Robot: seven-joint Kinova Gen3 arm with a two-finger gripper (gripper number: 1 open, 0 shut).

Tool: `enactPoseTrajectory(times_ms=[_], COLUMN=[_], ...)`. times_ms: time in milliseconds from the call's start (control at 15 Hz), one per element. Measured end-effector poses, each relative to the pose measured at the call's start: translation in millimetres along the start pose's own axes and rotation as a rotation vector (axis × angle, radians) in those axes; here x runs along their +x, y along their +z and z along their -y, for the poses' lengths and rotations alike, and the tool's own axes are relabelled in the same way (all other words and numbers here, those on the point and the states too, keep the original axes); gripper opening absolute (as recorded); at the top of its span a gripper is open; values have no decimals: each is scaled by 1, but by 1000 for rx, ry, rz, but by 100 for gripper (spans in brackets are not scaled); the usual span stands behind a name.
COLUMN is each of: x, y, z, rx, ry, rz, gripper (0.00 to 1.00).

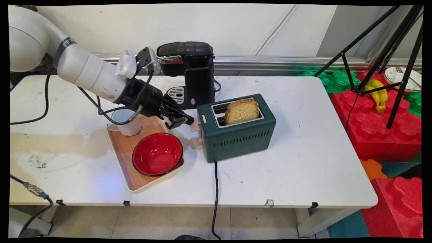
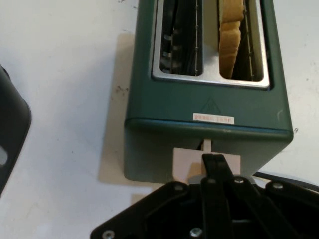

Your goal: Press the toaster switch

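A dark green two-slot toaster [image 1: 236, 135] [image 2: 209, 104] stands mid-table with one slice of bread [image 1: 241, 110] [image 2: 230, 40] upright in its nearer slot; the other slot is empty. A beige lever [image 1: 194, 126] [image 2: 187, 164] sticks out of the toaster's left end, above a beige knob [image 1: 197, 141]. My gripper [image 1: 187, 121] [image 2: 214, 162] is shut, its two fingers pressed together, and the tips rest on top of the lever. Nothing is held between the fingers.
A black coffee machine [image 1: 189, 72] [image 2: 12, 129] stands behind the hand. A wooden tray [image 1: 135, 179] to the left carries a red bowl [image 1: 157, 153] and a white cup [image 1: 125, 121]. The toaster's cord [image 1: 216, 189] runs off the front edge. Red foam blocks [image 1: 381, 128] and a tripod [image 1: 388, 44] stand at right.
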Motion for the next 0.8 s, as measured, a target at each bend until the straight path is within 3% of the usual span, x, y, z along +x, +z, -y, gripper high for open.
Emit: enactPoseTrajectory(times_ms=[800], x=[-5], y=[23], z=[3], rx=[1], ry=[10], rz=[11], gripper=[0])
